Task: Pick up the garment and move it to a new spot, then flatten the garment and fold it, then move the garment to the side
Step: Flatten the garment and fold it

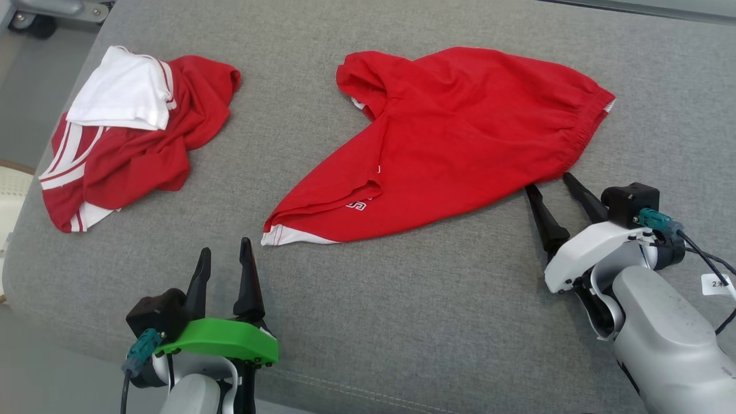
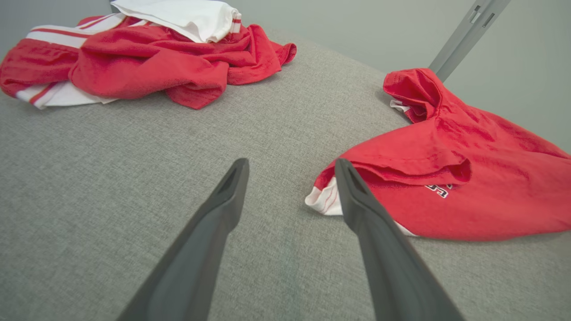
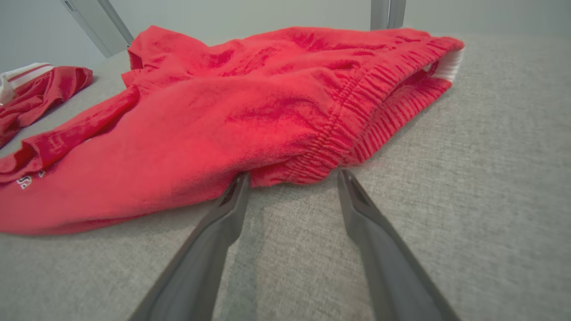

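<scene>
Grippers are nearest, both spread wide and holding nothing: left gripper (image 1: 226,244) at near left, right gripper (image 1: 547,181) with its tips at the elastic edge of the red garment (image 1: 448,144). That is lying centre-right on the grey cushion (image 1: 402,316); a crumpled red-and-white pile (image 1: 132,138) is sitting far left.

Head camera looks steeply down; both low wrist cameras share the garment (image 1: 460,144).

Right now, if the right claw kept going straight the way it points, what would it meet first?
The red shorts: their gathered waistband lies just past the open right claw; whether they touch is unclear.
</scene>
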